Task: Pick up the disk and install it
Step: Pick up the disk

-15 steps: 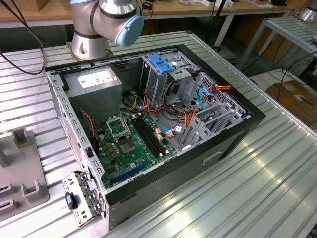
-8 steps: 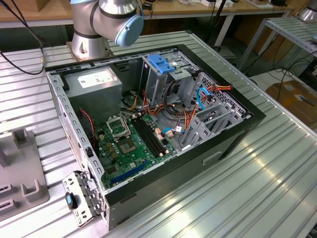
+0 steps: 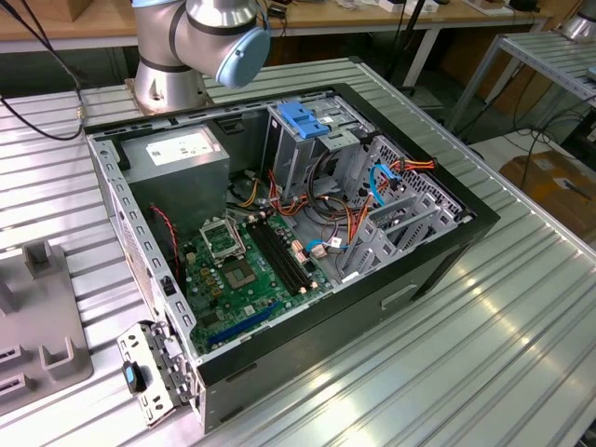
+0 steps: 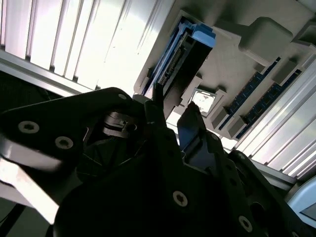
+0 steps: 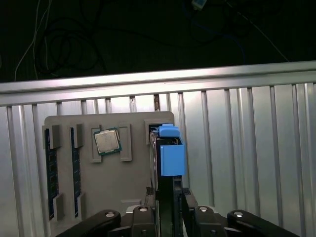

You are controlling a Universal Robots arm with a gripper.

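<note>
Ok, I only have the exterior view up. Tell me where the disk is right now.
Observer: In the first wrist view the disk stands on edge in a slot of the grey tray.
Operator: Give me the gripper's position.
Observer: The gripper is right at the disk, lined up with its narrow edge.
Operator: Name what else the tray holds.
Observer: A square processor chip lies flat in a recess; blue memory sticks stand in slots beside it.

Ribbed metal table (image 3: 521, 317) | open computer case (image 3: 410, 279) at centre | grey parts tray (image 3: 37, 358) at exterior view's left | arm base (image 3: 163, 86) behind
</note>
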